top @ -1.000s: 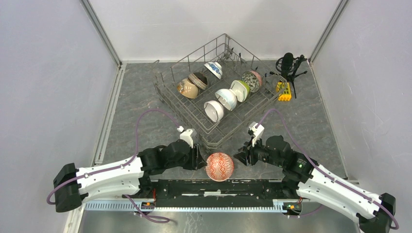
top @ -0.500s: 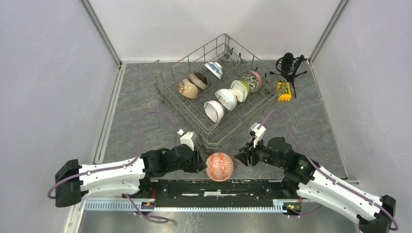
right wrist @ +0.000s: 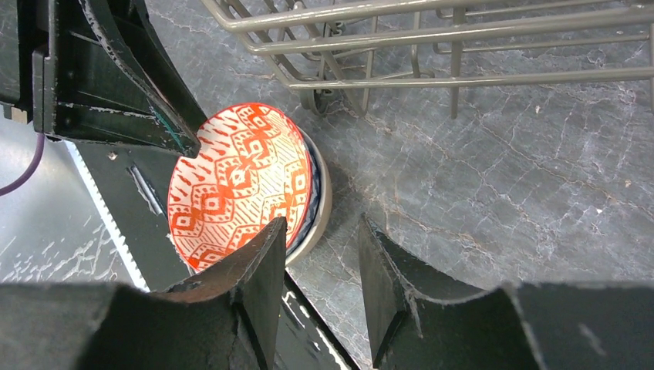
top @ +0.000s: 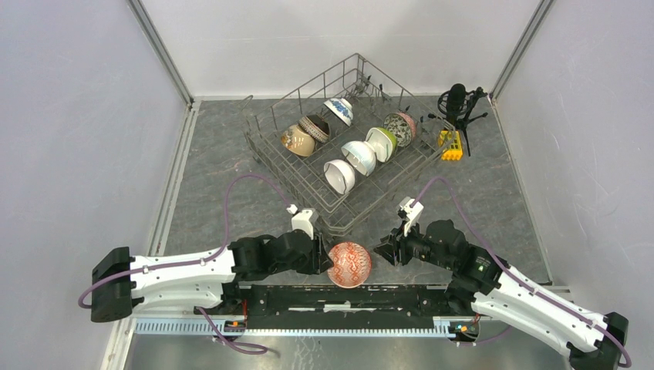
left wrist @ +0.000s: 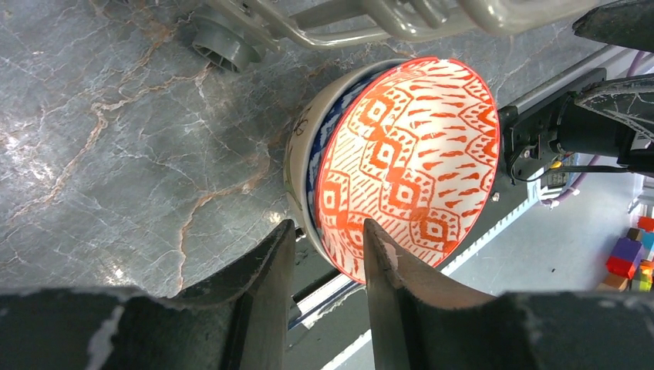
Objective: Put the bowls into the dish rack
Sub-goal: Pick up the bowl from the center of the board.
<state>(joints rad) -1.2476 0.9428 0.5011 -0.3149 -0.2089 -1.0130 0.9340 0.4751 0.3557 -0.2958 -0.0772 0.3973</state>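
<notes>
An orange-and-white patterned bowl [top: 348, 264] stands upright at the table's near edge, nested in a cream bowl with a blue inside [left wrist: 299, 154]. My left gripper [top: 321, 255] is at its left side. In the left wrist view its open jaws [left wrist: 328, 225] straddle the rims of both bowls [left wrist: 409, 154]. My right gripper [top: 382, 250] is open and empty just right of the bowls [right wrist: 239, 181], not touching them. The dish rack [top: 336, 223] behind holds several bowls on edge: tan [top: 297, 140], dark brown [top: 315, 127], blue-and-white [top: 338, 110], white [top: 339, 176], lime green [top: 382, 142], speckled [top: 399, 128].
The rack's near corner and foot [left wrist: 224, 38] sit close behind the two bowls, and its wires [right wrist: 432, 46] cross the top of the right wrist view. A microphone on a tripod [top: 457, 104] and a yellow block [top: 452, 145] stand right of the rack. A black rail [top: 347, 297] runs along the near edge.
My left gripper has slid right, closing in on the orange bowl's left side. My right gripper has shifted slightly. The bowls have not moved.
</notes>
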